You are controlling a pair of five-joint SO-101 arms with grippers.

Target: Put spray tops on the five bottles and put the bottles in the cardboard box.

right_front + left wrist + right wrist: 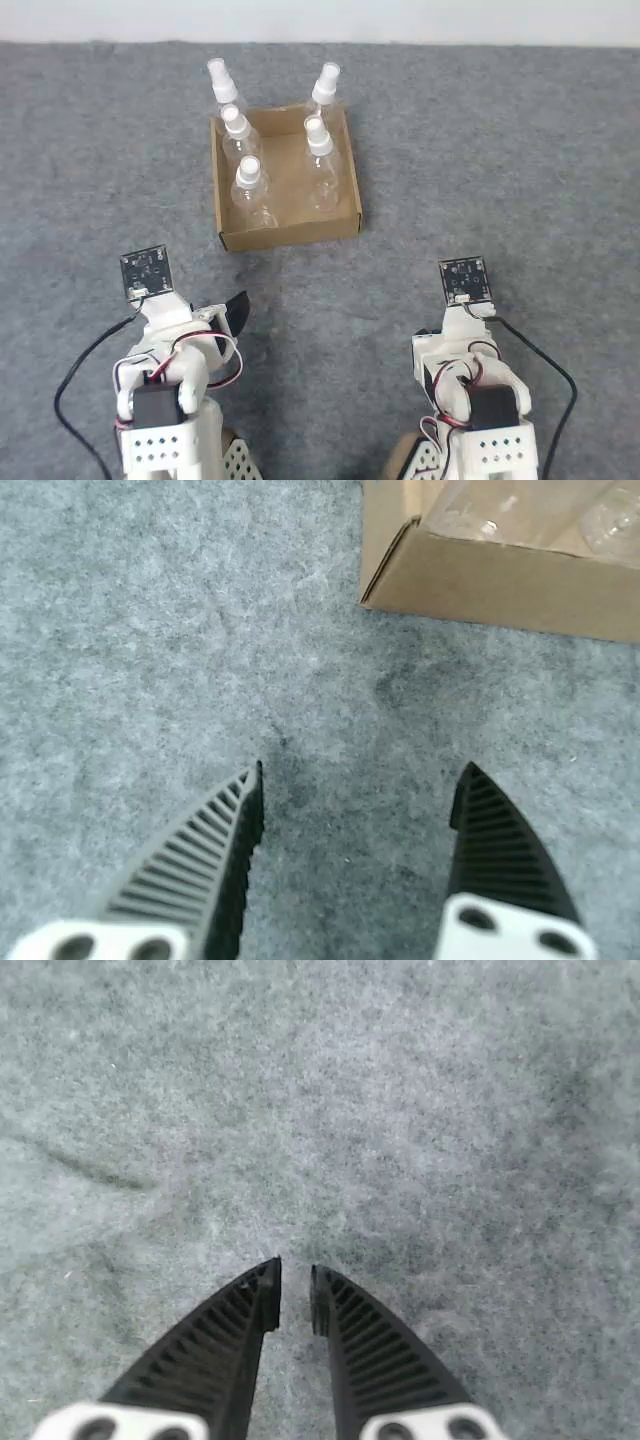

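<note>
From where I'm standing the job is looking all but finished. Five bottles are standing upright at the box, each one wearing a white spray top. Three are plainly sitting inside. The two at the back corners are harder to place (against the back wall or just behind it, I cannot tell).

So the step in hand is, I'd judge, the wind-up, and the next move is calling for little more than a check on those two. If either is standing outside, an arm will be needing to reach past the far wall and lift it in without knocking its neighbours.

The left gripper is hanging low over the mat, short of the box's near corner, jaws spread wide and holding nothing. The right gripper is hovering over the mat too, jaws drawn nearly together with only a sliver between, nothing pinched.

The bottles are showing as clear thin plastic with rounded shoulders, probably light and tippy. The box is shallow brown card, open-topped, with crisp folded corners. The mat is looking grey and fuzzy, like felt. The gripper fingers are black, ribbed and tapering to points.
</note>
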